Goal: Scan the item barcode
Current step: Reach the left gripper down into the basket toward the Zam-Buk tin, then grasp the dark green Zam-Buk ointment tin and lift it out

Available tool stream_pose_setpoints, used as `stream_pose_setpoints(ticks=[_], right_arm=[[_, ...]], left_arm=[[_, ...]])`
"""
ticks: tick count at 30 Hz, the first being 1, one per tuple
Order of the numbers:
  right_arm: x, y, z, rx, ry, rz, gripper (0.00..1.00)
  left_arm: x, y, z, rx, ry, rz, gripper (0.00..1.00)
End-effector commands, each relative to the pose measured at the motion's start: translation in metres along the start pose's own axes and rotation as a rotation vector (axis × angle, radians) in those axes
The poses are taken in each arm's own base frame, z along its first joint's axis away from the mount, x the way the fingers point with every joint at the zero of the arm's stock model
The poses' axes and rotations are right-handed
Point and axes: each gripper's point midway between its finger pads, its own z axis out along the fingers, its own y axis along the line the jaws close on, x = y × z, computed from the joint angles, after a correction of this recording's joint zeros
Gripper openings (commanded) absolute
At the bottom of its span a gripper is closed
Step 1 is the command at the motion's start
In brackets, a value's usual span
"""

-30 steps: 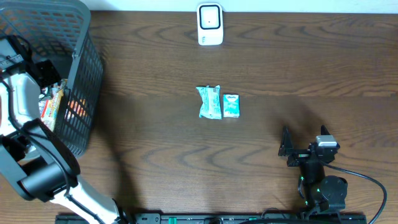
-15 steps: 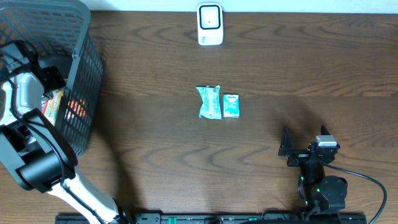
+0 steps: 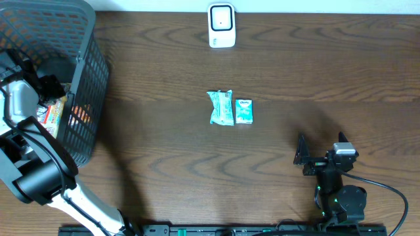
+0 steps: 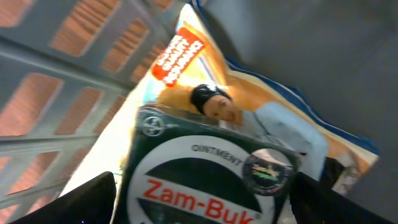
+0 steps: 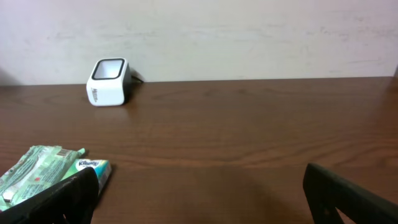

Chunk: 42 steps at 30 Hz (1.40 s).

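**Zam-Buk box lay in the basket, between my left fingers**

Zam-Buk ointment box (image 4: 205, 180), dark green with red lettering, lay inside the grey basket (image 3: 92, 85) at the table's (image 3: 164, 78) left end. It rested on an orange and white snack packet (image 4: 249, 118) printed with a face. My left gripper (image 4: 202, 202) was down in the basket with its fingers set wide, one on each side of the box. I could not tell whether the pads pressed on the box or stood just clear of it.

My right gripper (image 5: 202, 196) was raised well above the table near its front edge, spread wide and holding nothing. The white scanner (image 3: 222, 25) stood at the far edge, well apart from the basket. Near the table's middle, a green packet (image 3: 220, 107) and a small Kleenex pack (image 3: 244, 111) lay side by side.
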Motion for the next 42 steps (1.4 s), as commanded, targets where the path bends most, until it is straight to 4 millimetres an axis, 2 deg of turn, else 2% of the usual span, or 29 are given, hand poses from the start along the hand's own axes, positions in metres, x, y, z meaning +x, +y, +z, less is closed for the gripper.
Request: stream_pose_setpoints(ticks=[1, 3, 5, 9, 13, 19, 23, 26, 28, 35, 39, 42], right_arm=[[0.000, -0.001, 0.000, 0.005, -0.001, -0.011, 0.99], [0.000, -0.001, 0.000, 0.005, -0.001, -0.012, 0.99], [0.000, -0.001, 0.000, 0.005, -0.001, -0.012, 0.99], [0.000, -0.001, 0.000, 0.005, -0.001, -0.012, 0.99], [0.000, -0.001, 0.000, 0.005, -0.001, -0.011, 0.99], [0.000, -0.001, 0.000, 0.005, -0.001, -0.012, 0.99], [0.000, -0.001, 0.000, 0.005, -0.001, -0.012, 0.99], [0.000, -0.001, 0.000, 0.005, -0.001, -0.012, 0.99], [0.000, -0.001, 0.000, 0.005, -0.001, -0.011, 0.99], [0.000, -0.001, 0.000, 0.005, -0.001, -0.012, 0.99], [0.000, -0.001, 0.000, 0.005, -0.001, -0.012, 0.99], [0.000, -0.001, 0.000, 0.005, -0.001, -0.011, 0.99]], left_arm=[[0.010, -0.009, 0.011, 0.053, 0.034, 0.011, 0.87], [0.010, -0.009, 0.011, 0.053, 0.033, 0.011, 0.83], [0.010, -0.009, 0.011, 0.053, 0.033, 0.010, 0.73], [0.007, -0.009, 0.009, 0.053, 0.025, 0.010, 0.71], [-0.001, -0.008, -0.001, 0.052, -0.001, 0.001, 0.69], [-0.019, -0.005, -0.032, 0.052, -0.074, -0.072, 0.67], [-0.031, -0.004, -0.066, 0.063, -0.130, -0.082, 0.67], [-0.042, -0.004, -0.099, 0.084, -0.194, -0.112, 0.67], [-0.051, -0.009, -0.130, 0.135, -0.257, -0.131, 0.67], [-0.076, -0.035, -0.255, 0.391, -0.504, -0.227, 0.67], [-0.074, -0.068, -0.323, 0.641, -0.569, -0.293, 0.67], [-0.066, -0.104, -0.360, 0.799, -0.568, -0.270, 0.67]])
